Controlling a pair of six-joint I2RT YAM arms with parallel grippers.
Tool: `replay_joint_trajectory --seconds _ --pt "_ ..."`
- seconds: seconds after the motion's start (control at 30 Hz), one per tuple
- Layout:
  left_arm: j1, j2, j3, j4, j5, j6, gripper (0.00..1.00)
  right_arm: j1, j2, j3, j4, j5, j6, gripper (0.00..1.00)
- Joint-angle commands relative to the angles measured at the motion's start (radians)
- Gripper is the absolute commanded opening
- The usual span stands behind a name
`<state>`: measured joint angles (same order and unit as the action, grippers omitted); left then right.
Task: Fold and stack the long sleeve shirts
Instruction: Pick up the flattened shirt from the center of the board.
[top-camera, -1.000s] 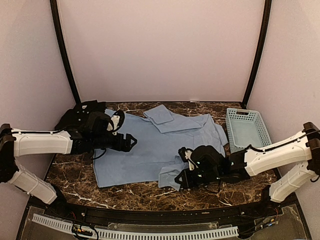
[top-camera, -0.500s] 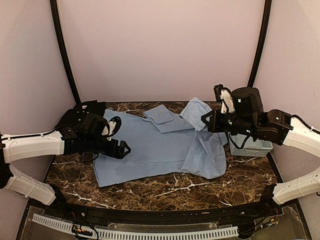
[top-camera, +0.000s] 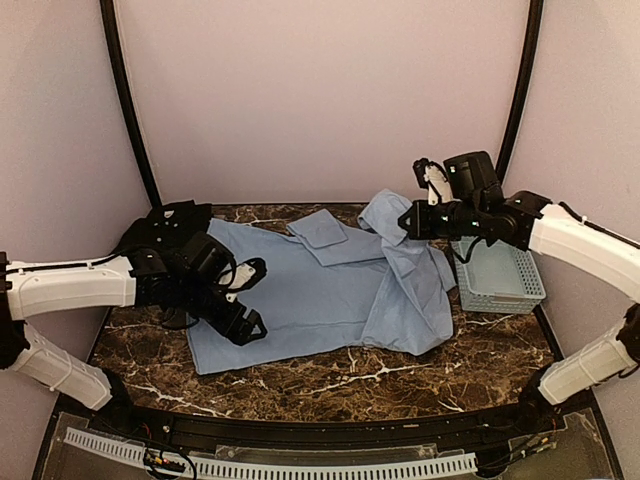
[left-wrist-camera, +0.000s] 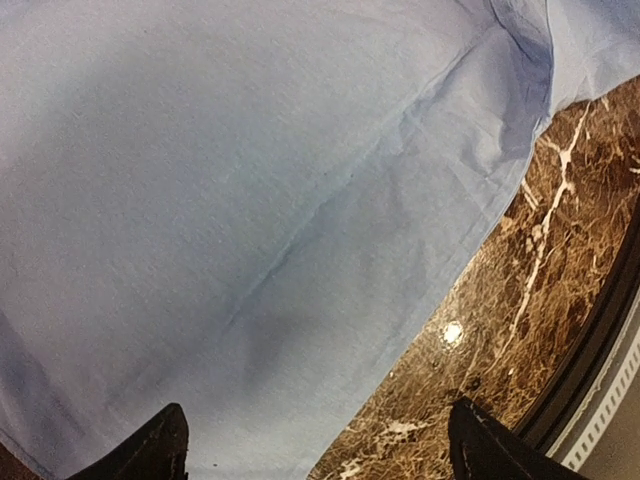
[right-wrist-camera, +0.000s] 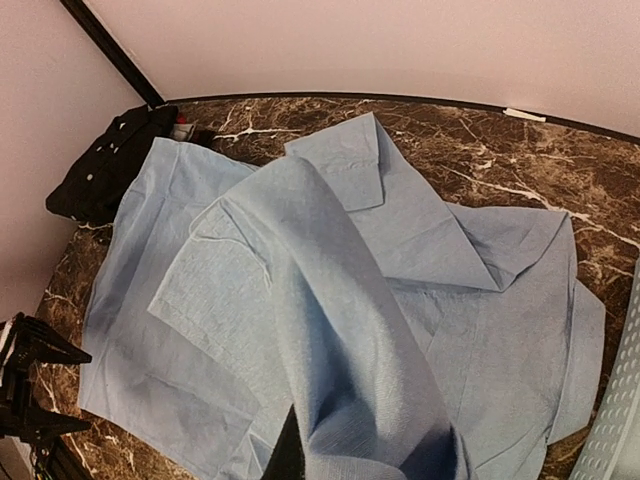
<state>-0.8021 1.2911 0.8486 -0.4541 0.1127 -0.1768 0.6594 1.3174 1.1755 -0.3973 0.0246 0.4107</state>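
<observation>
The light blue shirt (top-camera: 310, 290) lies spread on the marble table (top-camera: 300, 375). My right gripper (top-camera: 403, 227) is shut on one of its sleeves (top-camera: 392, 215) and holds it up above the shirt's back right part. In the right wrist view the sleeve (right-wrist-camera: 340, 330) drapes down from the gripper (right-wrist-camera: 360, 465) and hides its fingers. My left gripper (top-camera: 250, 298) is open just above the shirt's left front part. In the left wrist view it (left-wrist-camera: 320, 462) straddles the shirt's edge (left-wrist-camera: 300, 250). The black shirt (top-camera: 172, 217) lies bunched at the back left (right-wrist-camera: 110, 165).
A pale blue lattice basket (top-camera: 495, 265) stands at the right edge of the table, close under my right arm, and its corner shows in the right wrist view (right-wrist-camera: 620, 420). Bare marble (left-wrist-camera: 520, 300) runs along the front. Pink walls close in the back and sides.
My right gripper has lifted the sleeve from the front of the table up and back to the right, folding cloth over. My left gripper has shifted toward the front over the shirt.
</observation>
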Motion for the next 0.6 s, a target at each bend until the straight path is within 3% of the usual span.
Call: replay_joint_trajectory --seconds 0.0,0.2,0.57 --pt "-0.011 0.082 0.04 -0.078 -0.023 0.134 0.89 -0.052 0.053 0.083 0.051 -0.116 -0.052 0.0" --pt "-0.023 0.154 0.066 -0.1 -0.067 0.229 0.89 -0.138 0.107 0.137 0.044 -0.172 -0.077 0.0" --pt "-0.055 0.128 0.04 -0.053 0.001 0.284 0.89 -0.242 0.237 0.214 0.049 -0.281 -0.109 0.0"
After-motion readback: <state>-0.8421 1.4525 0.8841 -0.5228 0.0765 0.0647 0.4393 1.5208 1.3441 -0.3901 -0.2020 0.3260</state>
